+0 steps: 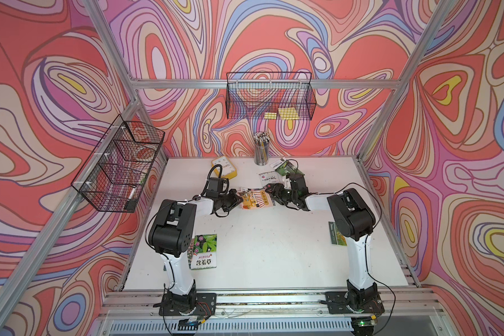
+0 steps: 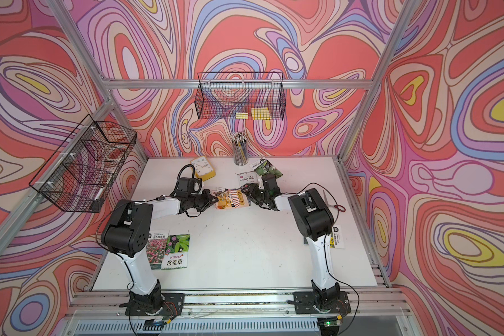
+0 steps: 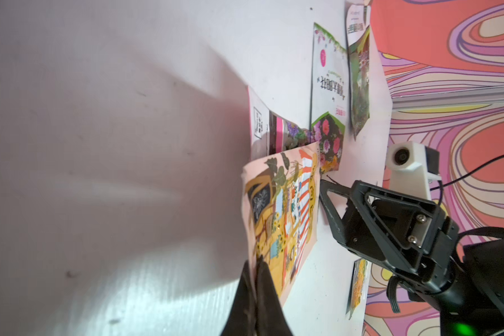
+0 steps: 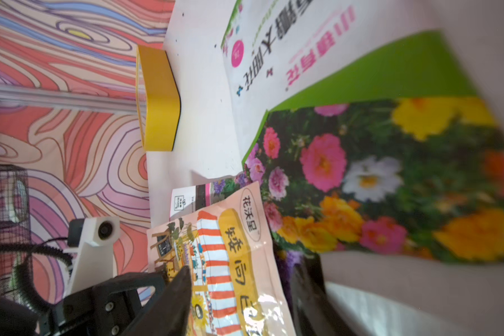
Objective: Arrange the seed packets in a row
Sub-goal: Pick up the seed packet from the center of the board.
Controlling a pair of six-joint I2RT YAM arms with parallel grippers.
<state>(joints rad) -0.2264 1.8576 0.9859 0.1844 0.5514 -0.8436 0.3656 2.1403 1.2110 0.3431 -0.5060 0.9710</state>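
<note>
Between the two arms is an orange shopfront seed packet (image 1: 255,198) (image 2: 230,199). My left gripper (image 1: 240,200) (image 3: 256,261) is shut on its left edge. My right gripper (image 1: 272,192) (image 4: 242,279) is open at the packet's other end (image 4: 233,261), one finger on each side. A purple-flower packet (image 3: 282,133) lies partly under it. Behind are a white flower packet (image 1: 266,178) (image 4: 361,145) and a dark green packet (image 1: 285,165). A mimosa packet (image 2: 176,251) and a pink-flower packet (image 2: 157,250) lie by the left arm. Another packet (image 2: 336,237) lies by the right arm.
A yellow-rimmed clock (image 1: 224,170) and a pen cup (image 1: 261,148) stand at the table's back edge. Wire baskets hang on the back wall (image 1: 269,96), holding yellow sticky pads (image 1: 287,113), and on the left wall (image 1: 120,163). Scissors (image 2: 336,205) lie right of the right arm.
</note>
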